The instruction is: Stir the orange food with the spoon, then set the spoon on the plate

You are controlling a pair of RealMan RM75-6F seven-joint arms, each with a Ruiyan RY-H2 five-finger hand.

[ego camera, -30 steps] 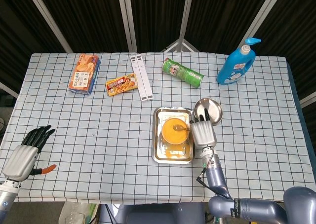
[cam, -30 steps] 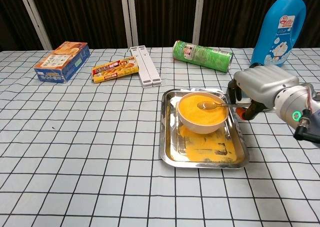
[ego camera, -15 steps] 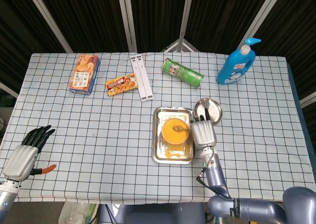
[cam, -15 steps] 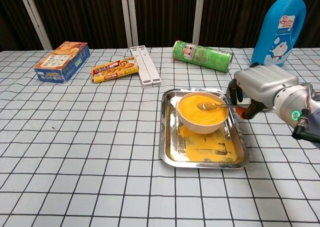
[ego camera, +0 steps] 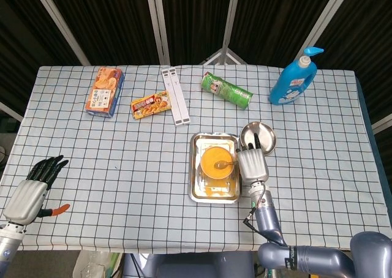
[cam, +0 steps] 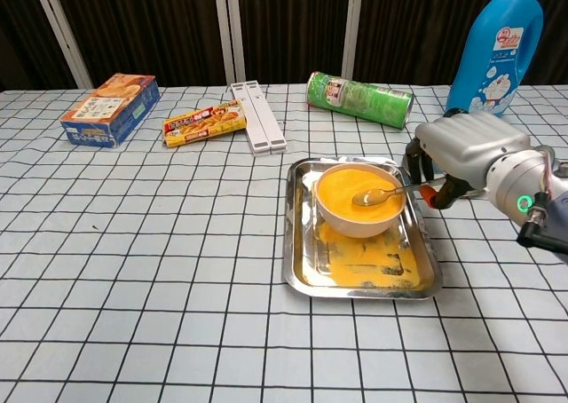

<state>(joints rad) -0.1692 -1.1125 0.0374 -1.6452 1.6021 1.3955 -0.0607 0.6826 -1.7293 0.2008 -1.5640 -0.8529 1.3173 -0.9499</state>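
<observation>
Chest view shows the right hand (cam: pixel 466 150) at the right of the frame, its fingers (cam: pixel 417 165) curled down and pinching the handle end of the spoon (cam: pixel 383 193); the exact contact is partly hidden under the palm. From there the handle slants left and down, and the spoon's bowl lies on the orange food (cam: pixel 358 195) in the white bowl (cam: pixel 359 221). That bowl stands at the upper end of the metal tray (cam: pixel 300 270), whose floor is smeared with orange. Head view places a round metal plate (ego camera: pixel 266 135) just above and right of the tray, touching or nearly touching its corner, partly behind the hand.

The spoon looks thin, stiff and light, likely slick where coated, so the far handle end seems the right hold. Tilting it on the way out could drip food. The food seems thick and soft, offering little resistance.

Low in the left of the head view, the left hand (ego camera: pixel 29 192) rests with fingers straight and close together, holding nothing.
</observation>
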